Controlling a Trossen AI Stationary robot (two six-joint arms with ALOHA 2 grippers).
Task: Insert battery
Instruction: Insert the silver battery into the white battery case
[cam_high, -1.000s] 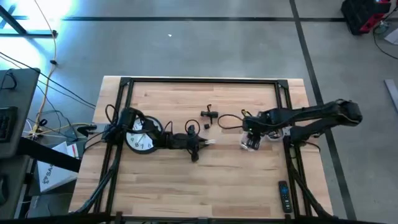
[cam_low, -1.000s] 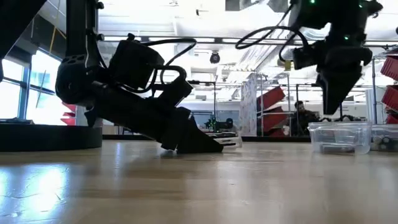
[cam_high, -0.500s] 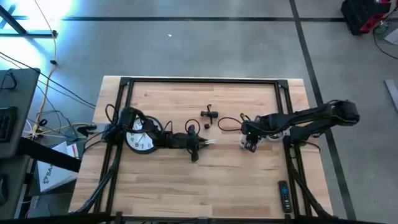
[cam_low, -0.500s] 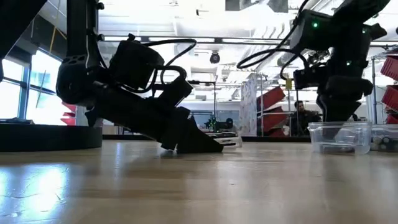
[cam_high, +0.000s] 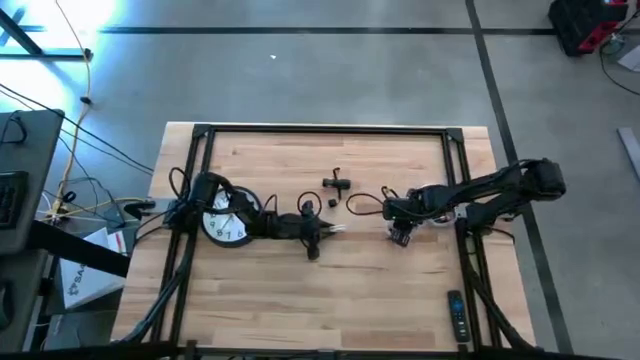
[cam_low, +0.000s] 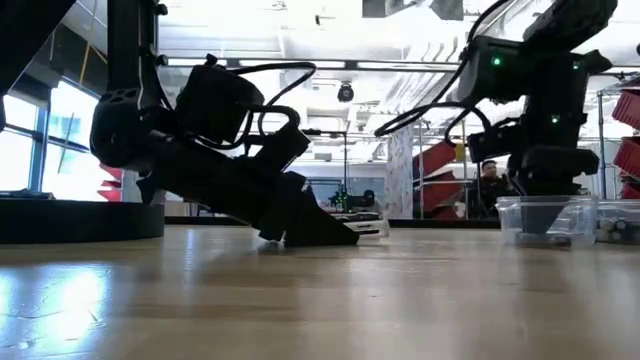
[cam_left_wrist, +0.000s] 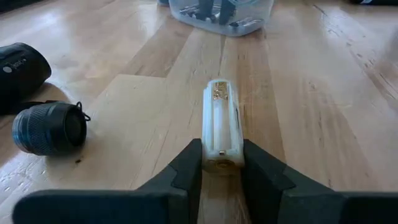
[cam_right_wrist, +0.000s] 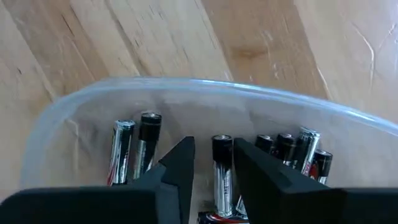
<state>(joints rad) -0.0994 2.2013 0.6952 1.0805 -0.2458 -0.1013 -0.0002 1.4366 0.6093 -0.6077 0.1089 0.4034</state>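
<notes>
A white battery holder (cam_left_wrist: 222, 121) lies on the wooden table, and my left gripper (cam_left_wrist: 222, 154) is shut on its end; in the high view this is at mid-table (cam_high: 335, 229). My right gripper (cam_right_wrist: 213, 149) is down inside a clear plastic container (cam_right_wrist: 205, 102) of several black-and-silver batteries, right of centre (cam_high: 402, 232). It is open, with its fingers on either side of one upright-looking battery (cam_right_wrist: 222, 165); I cannot tell whether they touch it. The low view shows this gripper (cam_low: 545, 205) sunk into the container (cam_low: 545, 222). My left gripper pinches the holder's two long sides at its near end (cam_left_wrist: 222, 163) between its two fingers. The fingers come in low, from the table's left, and lie along the holder. The holder rests flat on the table and points toward the battery container.
A wall clock (cam_high: 226, 222) lies under my left arm. Two black cylindrical parts (cam_left_wrist: 50, 127) (cam_left_wrist: 18, 65) sit beside the holder, and small black pieces (cam_high: 336, 184) lie toward the far edge. A remote (cam_high: 455, 315) lies at the near right. Bare wood spans the near side.
My right gripper has come down into the battery container and shifted slightly toward the table's left and near side. My left gripper and the holder have kept still.
</notes>
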